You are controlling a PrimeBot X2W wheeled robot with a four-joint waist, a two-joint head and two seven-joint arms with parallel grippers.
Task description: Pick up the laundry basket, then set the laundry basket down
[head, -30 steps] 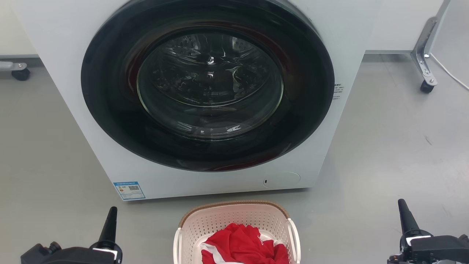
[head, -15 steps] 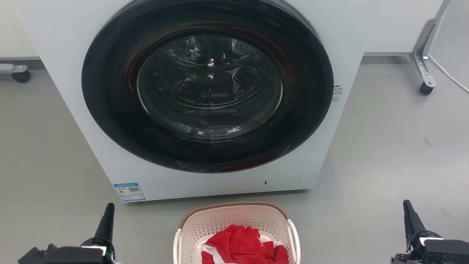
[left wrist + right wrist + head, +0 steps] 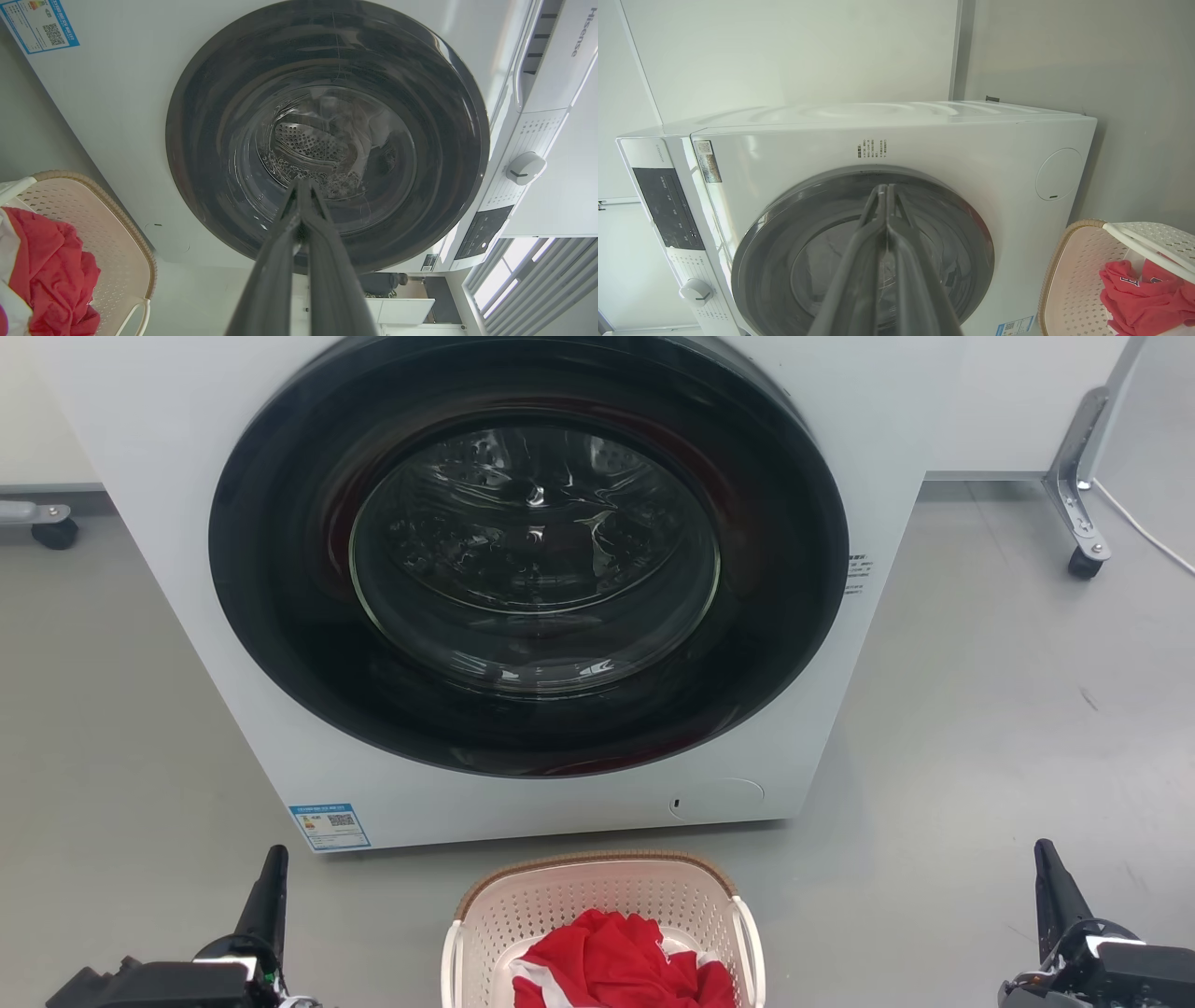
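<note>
The laundry basket [image 3: 597, 887] stands on the floor at the bottom centre of the head view, just before the washer. It is cream-white and perforated, with a brown woven rim and white side handles, and holds red and white cloth. It also appears as the laundry basket [image 3: 110, 233] and the laundry basket [image 3: 1073, 275] in the wrist views. My left gripper [image 3: 271, 868] is well to its left, my right gripper [image 3: 1050, 868] far to its right. Both are shut on nothing, fingers pressed together, as the left gripper [image 3: 302, 184] and right gripper [image 3: 883, 189] show.
A white front-loading washer [image 3: 233, 644] with a shut dark round door [image 3: 532, 560] rises right behind the basket. Castered metal legs stand at the far left [image 3: 42, 518] and far right [image 3: 1083, 513], with a white cable [image 3: 1144, 527]. Grey floor lies open on both sides.
Both grippers have turned slightly but stayed almost where they were. The basket stays where it was.
</note>
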